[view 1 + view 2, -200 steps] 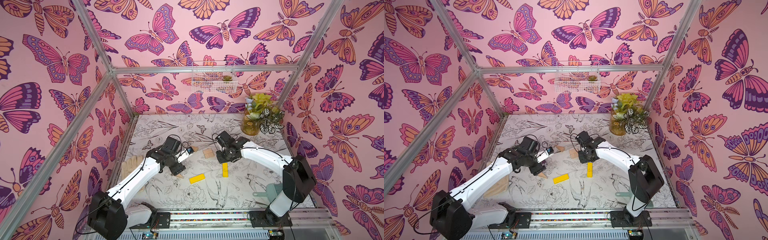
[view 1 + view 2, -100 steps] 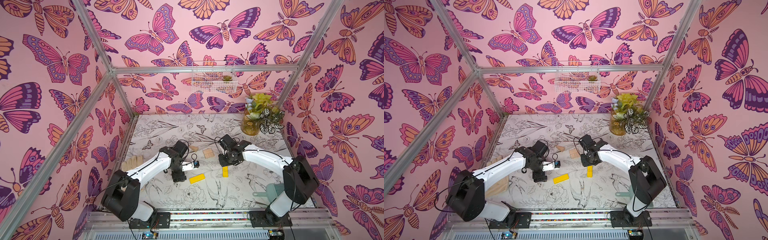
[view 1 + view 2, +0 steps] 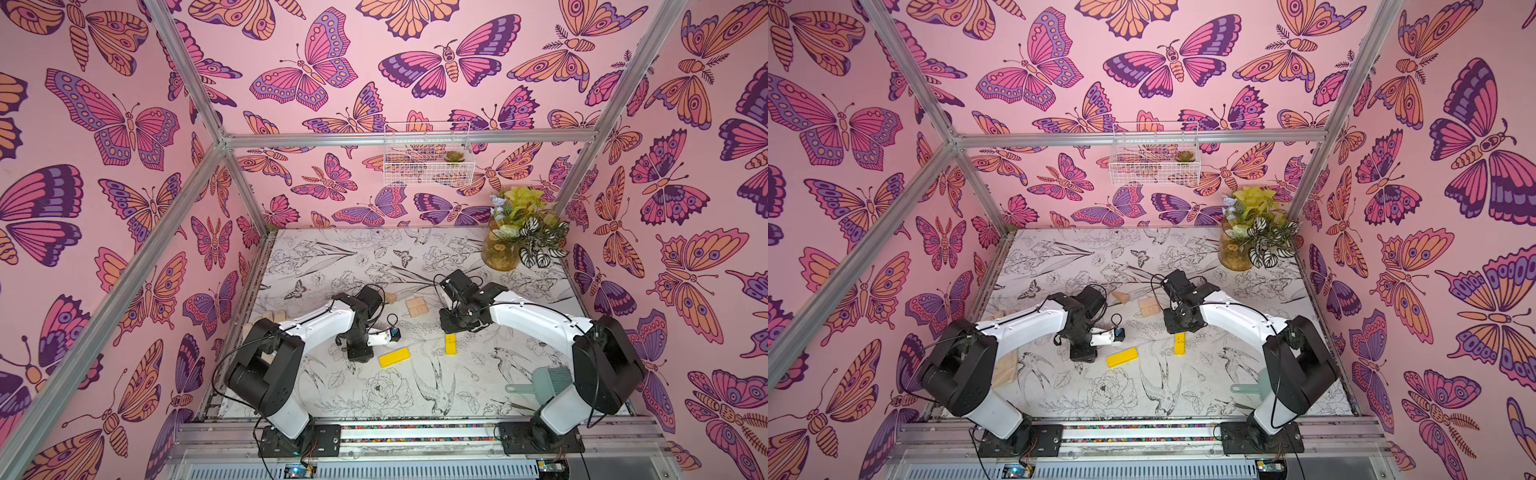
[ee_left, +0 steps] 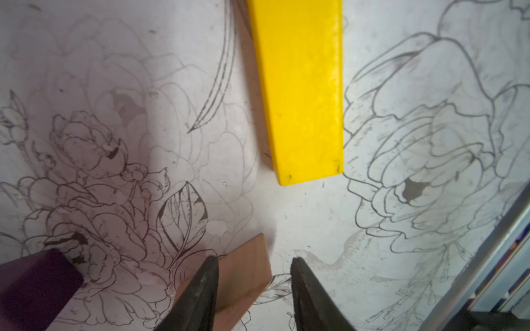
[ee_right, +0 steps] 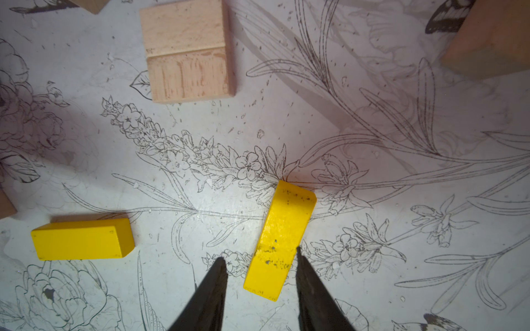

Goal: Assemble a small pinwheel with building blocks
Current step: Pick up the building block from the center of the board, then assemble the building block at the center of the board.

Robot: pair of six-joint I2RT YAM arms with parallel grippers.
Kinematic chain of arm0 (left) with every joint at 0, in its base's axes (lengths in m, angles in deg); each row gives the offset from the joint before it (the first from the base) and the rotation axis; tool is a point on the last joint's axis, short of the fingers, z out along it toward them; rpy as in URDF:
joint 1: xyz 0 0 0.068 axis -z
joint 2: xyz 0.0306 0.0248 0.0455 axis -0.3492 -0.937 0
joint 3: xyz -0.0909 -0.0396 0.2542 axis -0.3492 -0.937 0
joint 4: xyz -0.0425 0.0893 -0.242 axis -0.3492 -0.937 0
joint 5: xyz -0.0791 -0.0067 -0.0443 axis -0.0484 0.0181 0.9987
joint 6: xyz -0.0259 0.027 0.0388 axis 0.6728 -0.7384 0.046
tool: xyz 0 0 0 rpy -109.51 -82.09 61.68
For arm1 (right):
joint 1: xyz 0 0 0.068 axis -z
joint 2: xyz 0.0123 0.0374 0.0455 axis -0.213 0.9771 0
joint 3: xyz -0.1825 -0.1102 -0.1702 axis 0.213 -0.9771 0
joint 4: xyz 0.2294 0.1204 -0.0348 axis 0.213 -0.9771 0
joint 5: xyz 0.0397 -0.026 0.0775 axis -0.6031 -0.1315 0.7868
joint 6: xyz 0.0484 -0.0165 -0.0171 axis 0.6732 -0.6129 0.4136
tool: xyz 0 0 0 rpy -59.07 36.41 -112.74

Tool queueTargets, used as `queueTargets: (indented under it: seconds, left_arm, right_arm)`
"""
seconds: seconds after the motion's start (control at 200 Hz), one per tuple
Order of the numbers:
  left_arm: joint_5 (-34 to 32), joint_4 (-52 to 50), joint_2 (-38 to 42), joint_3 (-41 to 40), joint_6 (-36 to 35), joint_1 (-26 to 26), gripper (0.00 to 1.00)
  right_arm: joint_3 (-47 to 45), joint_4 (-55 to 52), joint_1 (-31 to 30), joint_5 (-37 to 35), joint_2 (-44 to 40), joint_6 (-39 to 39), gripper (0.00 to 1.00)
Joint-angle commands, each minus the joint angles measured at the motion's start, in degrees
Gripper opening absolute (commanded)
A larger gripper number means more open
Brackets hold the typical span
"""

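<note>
Left gripper [image 4: 254,258]: shifted toward front edge of table [image 3: 332,399], jaws narrowed at tan wedge [image 4: 246,266]. Right gripper [image 5: 259,254]: slightly parted above yellow bar [image 5: 286,223].

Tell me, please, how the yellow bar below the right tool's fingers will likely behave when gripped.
The yellow bar looks like rigid painted wood, so it should not flex. Lying flat on a broad face, it seems unlikely to roll. It sits skewed below the right tool, so closing may twist it straight.
</note>
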Motion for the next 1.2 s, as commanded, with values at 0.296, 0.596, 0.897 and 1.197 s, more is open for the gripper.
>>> queueTargets:
  seconds: [0.296, 0.596, 0.897, 1.197]
  left_arm:
    - [-5.1, 3.8, -3.6, 2.6, 6.8, 1.3, 0.07]
    - [-6.6, 3.8, -10.9, 13.5, 17.4, 5.2, 0.00]
    - [-3.7, 2.9, -19.2, 25.2, 24.3, 7.4, 0.00]
    - [-0.4, 1.6, -22.8, 29.3, 27.6, 8.7, 0.00]
  right_arm:
    - [-2.6, 0.2, 0.9, -0.4, -3.8, 1.7, 0.42]
    - [-3.4, 0.5, 1.5, -0.4, -4.4, 2.2, 0.42]
    - [-3.9, 0.2, 1.7, -0.4, -4.7, 2.3, 0.41]
    - [-4.8, 0.2, 1.9, -0.5, -5.6, 2.6, 0.41]
